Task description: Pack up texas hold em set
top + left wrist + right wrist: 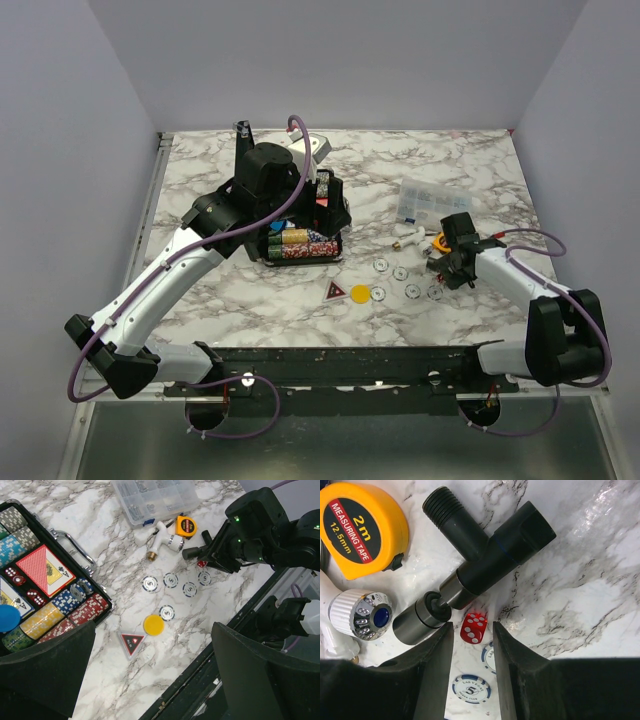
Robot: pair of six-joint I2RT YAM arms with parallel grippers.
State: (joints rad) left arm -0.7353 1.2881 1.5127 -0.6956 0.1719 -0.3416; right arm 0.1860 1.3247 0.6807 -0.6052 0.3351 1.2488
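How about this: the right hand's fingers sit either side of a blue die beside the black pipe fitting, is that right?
Not quite. The die is red, not blue; the right wrist view shows it. The fingers of the right hand do sit either side of it, beside the black pipe fitting.

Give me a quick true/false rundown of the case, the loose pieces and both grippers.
1. The case lies open with chip rows inside. True.
2. The right gripper has clamped a white chip. False: its jaws straddle a red die, not yet closed on it.
3. The yellow disc lies on the table beside the red triangle. True.
4. The left gripper holds the cards. False: it is open and empty; the cards sit in the case.
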